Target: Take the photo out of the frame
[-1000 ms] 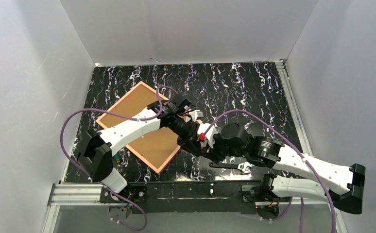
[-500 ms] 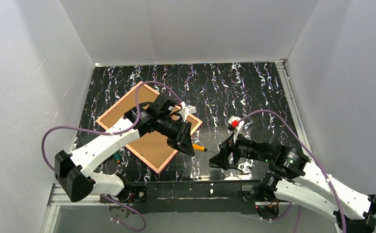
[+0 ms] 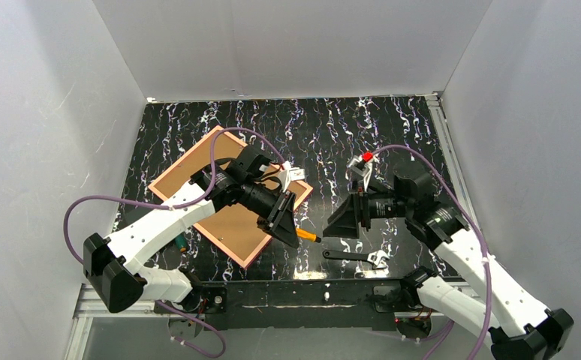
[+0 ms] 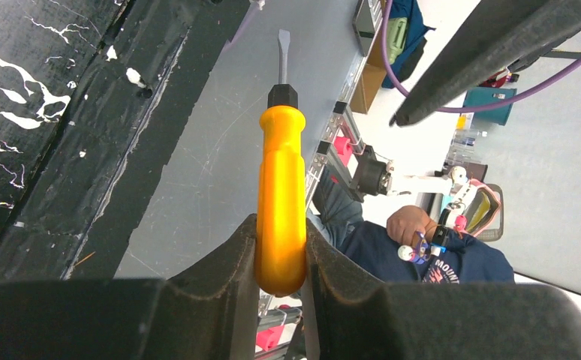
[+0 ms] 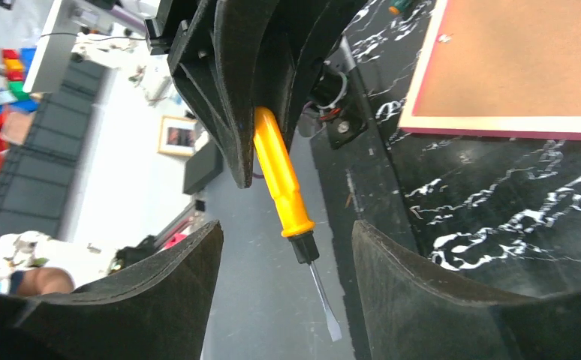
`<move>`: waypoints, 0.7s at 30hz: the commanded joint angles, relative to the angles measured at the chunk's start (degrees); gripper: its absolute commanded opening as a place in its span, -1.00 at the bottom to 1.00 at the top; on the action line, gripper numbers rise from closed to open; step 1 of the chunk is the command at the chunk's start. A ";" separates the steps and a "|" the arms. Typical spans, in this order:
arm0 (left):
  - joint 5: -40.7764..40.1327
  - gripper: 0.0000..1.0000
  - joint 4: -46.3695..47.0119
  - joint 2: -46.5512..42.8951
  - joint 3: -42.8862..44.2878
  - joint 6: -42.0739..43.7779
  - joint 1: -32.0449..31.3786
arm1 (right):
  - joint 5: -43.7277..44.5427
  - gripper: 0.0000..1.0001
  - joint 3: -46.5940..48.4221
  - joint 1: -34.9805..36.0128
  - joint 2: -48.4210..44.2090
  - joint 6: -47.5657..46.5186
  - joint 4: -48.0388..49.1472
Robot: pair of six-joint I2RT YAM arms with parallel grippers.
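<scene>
Two tools faced each other over the table (image 3: pixel 332 135): the left gripper (image 4: pixel 280 251) clenched an orange screwdriver (image 4: pixel 281 187), while the right gripper (image 5: pixel 286 234) gaped, holding nothing. The frame (image 3: pixel 190 169) lay back-up at the left, beneath the left arm.

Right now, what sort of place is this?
Probably a robotics lab test booth: white walls around a black marbled table, two robot arms bolted at its edge, the left tool gripping an orange screwdriver.

Left fingers (image 4: pixel 214 289) clamped, right fingers (image 5: pixel 438 300) apart
</scene>
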 commanded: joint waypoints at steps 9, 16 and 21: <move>4.11 -1.00 3.98 -0.98 -0.47 -2.29 -0.13 | -6.33 0.31 -8.88 3.18 3.18 16.99 28.08; 4.48 -1.00 5.80 -0.97 -0.77 -3.42 -0.16 | -4.82 -0.38 -8.78 4.07 3.44 17.27 28.84; -3.20 -0.09 4.95 -3.32 -1.69 -5.51 -0.14 | -1.50 -0.97 -10.28 4.11 2.12 17.42 29.33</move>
